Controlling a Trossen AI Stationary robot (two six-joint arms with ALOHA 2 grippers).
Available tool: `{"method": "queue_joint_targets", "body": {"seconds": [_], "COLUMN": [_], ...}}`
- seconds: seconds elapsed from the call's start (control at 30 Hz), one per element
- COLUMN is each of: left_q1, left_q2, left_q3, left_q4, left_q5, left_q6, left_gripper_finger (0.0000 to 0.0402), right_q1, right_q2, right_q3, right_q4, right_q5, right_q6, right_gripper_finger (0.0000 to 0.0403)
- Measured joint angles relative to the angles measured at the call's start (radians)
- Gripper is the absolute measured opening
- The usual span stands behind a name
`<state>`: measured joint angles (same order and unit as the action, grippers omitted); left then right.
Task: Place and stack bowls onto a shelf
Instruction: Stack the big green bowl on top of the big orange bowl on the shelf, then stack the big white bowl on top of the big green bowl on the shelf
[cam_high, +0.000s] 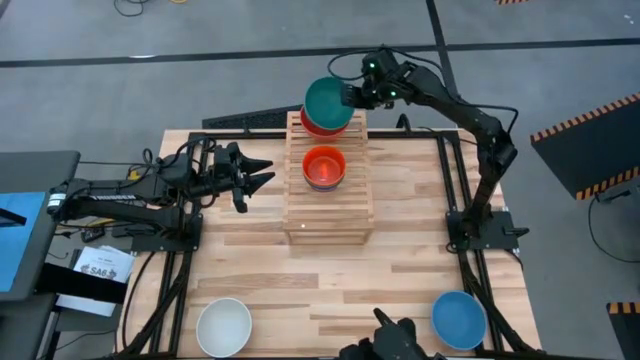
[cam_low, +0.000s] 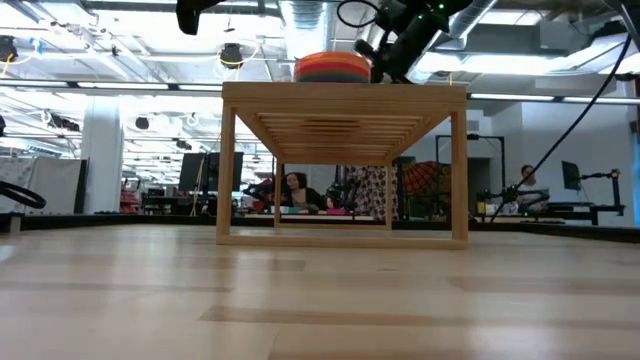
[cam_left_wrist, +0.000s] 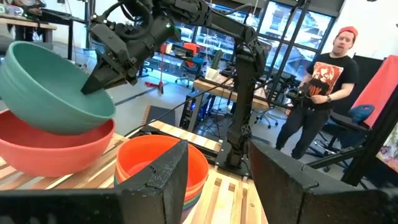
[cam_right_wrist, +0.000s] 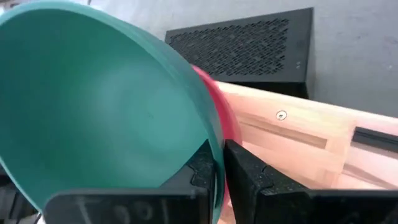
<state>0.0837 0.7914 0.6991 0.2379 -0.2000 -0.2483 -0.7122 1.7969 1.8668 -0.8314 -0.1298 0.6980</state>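
The wooden slatted shelf (cam_high: 328, 205) stands mid-table. My right gripper (cam_high: 350, 95) is at its far end, shut on a teal bowl (cam_high: 327, 102) that tilts over a red bowl (cam_high: 318, 127) resting on the shelf's far step; whether they touch I cannot tell. A nested stack with an orange bowl on top (cam_high: 324, 167) sits on the middle step. My left gripper (cam_high: 262, 172) waits open left of the shelf. In the left wrist view the teal bowl (cam_left_wrist: 56, 87) leans above the red bowl (cam_left_wrist: 50, 149). My right gripper holds the teal bowl by its rim (cam_right_wrist: 214, 158), one finger inside the bowl (cam_right_wrist: 198, 171) and one outside (cam_right_wrist: 245, 174). The fingers come from the table's right side, slanting down. The bowl is tilted, its opening turned up toward the gripper, above the red bowl (cam_right_wrist: 227, 121).
A white bowl (cam_high: 223, 325) and a blue bowl (cam_high: 459, 318) sit upright near the table's near edge. A dark mount (cam_high: 392, 335) stands between them. A person (cam_left_wrist: 323, 87) stands in the room beyond the table. Bare planks lie on both sides of the shelf.
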Motion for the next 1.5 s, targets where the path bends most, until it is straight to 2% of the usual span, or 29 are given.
{"method": "queue_joint_targets", "body": {"seconds": [0.17, 0.3, 0.73, 0.87, 1.07, 1.27, 1.5], "left_q1": [0.000, 0.000, 0.000, 0.000, 0.000, 0.000, 0.000], "left_q2": [0.000, 0.000, 0.000, 0.000, 0.000, 0.000, 0.000], "left_q3": [0.000, 0.000, 0.000, 0.000, 0.000, 0.000, 0.000], "left_q4": [0.000, 0.000, 0.000, -0.001, -0.001, -0.001, -0.001], "left_q5": [-0.008, -0.011, -0.033, -0.040, -0.049, -0.050, -0.051], "left_q6": [0.001, 0.001, 0.002, 0.005, 0.005, 0.005, 0.021], "left_gripper_finger": [0.0153, 0.0153, 0.0153, 0.0153, 0.0153, 0.0153, 0.0153], "right_q1": [0.001, 0.005, -0.005, -0.013, 0.015, 0.057, 0.118], "right_q2": [0.000, 0.000, -0.047, -0.085, -0.149, -0.267, -0.544], "right_q3": [0.000, 0.000, 0.000, 0.000, -0.020, -0.213, -0.535], "right_q4": [0.002, 0.002, 0.033, 0.009, -0.086, -0.037, 0.156], "right_q5": [-0.054, -0.058, -0.056, -0.054, -0.048, -0.001, -0.024], "right_q6": [-0.045, -0.065, -0.093, -0.184, -0.379, -0.468, -0.433], "right_gripper_finger": [0.0060, 0.0076, 0.0225, 0.0243, 0.0244, 0.0244, 0.0244]}}
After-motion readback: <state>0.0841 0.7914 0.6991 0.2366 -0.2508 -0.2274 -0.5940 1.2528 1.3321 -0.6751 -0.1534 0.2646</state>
